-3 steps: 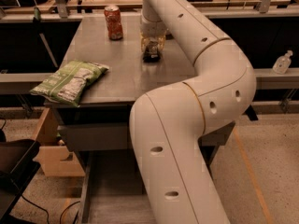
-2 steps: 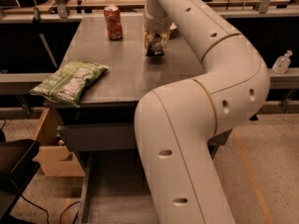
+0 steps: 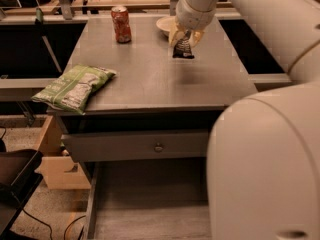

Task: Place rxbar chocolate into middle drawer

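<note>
The rxbar chocolate is a small black-wrapped bar hanging end-down between the fingers of my gripper. The gripper is shut on its upper end and holds it just above the back right part of the grey table top; a faint shadow lies on the table below it. The middle drawer stands pulled open low at the front, a wide shallow grey box with a bare floor and a low left wall. My arm fills the right side and hides the drawer's right part.
A red soda can stands at the back left of the table, a white bowl just behind the gripper, a green chip bag at the left front edge. A closed drawer front with a knob sits above the open drawer. A cardboard box stands at the left.
The gripper, which was down at the bar on the table, has risen with the bar in it. The arm has swung to the right of the view.
</note>
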`<state>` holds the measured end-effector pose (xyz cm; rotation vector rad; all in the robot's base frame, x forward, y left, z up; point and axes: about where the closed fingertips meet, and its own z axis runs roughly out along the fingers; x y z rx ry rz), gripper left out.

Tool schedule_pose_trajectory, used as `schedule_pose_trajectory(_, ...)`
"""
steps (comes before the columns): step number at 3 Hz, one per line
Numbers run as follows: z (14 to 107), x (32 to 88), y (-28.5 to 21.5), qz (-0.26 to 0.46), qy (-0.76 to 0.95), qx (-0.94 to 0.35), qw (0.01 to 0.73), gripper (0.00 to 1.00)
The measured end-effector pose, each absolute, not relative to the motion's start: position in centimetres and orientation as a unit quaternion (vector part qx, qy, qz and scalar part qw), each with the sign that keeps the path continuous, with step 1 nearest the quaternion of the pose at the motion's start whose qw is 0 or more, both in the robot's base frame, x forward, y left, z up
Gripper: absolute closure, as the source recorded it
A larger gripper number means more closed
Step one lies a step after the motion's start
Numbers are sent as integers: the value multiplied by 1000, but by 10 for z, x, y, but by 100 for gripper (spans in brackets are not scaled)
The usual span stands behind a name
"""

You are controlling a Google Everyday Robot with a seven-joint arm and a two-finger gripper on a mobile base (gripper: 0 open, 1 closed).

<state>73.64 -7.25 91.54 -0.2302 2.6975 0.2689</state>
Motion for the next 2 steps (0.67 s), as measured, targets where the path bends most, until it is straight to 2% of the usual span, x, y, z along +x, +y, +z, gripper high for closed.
schedule_pose_trajectory(1, 924, 662, -97, 143, 957, -129, 219, 100)
schedule_pose_trajectory(2, 915, 612, -111, 130, 953, -180, 208, 100)
